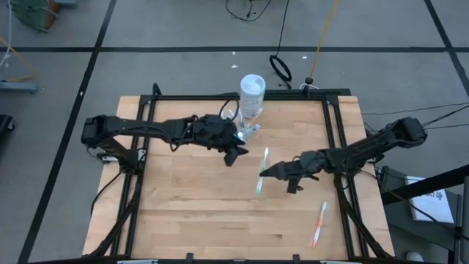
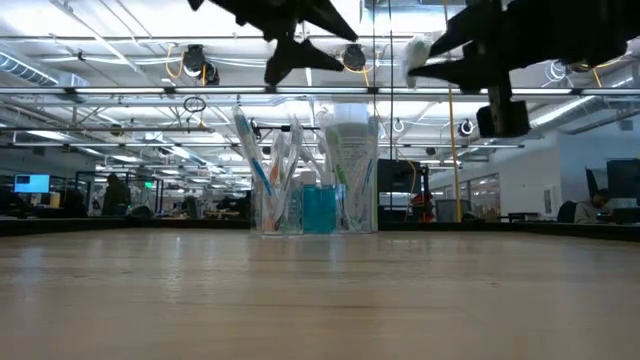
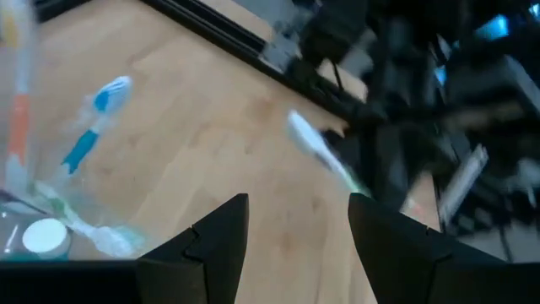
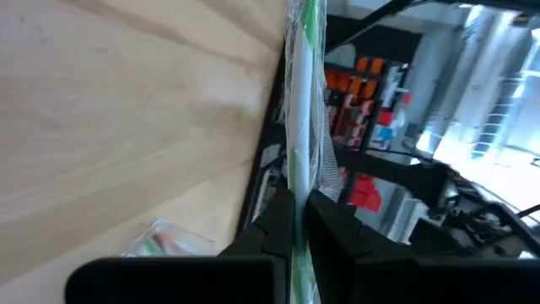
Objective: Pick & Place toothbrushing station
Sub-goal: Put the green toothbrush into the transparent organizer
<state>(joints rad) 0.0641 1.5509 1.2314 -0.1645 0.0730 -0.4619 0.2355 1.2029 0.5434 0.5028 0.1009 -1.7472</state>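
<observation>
High view: the right gripper (image 1: 265, 173) hangs over the middle of the wooden table (image 1: 183, 213), its jaws clamped on a green toothbrush (image 1: 262, 170) that crosses the fingers, one end reaching toward the far edge and the other toward the near edge; the right wrist view shows the same brush (image 4: 297, 127) pinched between the dark fingertips, lifted clear of the wood; the left gripper (image 1: 236, 152) sits over the table near the far edge, jaws partly open with nothing between them, just beside the clear plastic cup (image 1: 245, 130); that cup stands at the middle of the far edge, touching or nearly touching a taller white tub (image 1: 252, 92); in the low view the cup (image 2: 278, 205) holds several upright toothbrushes, with a teal-blue toothpaste tube (image 2: 320, 208) next to it; an orange toothbrush (image 1: 319, 224) lies flat near the near right corner, well apart from both grippers.
</observation>
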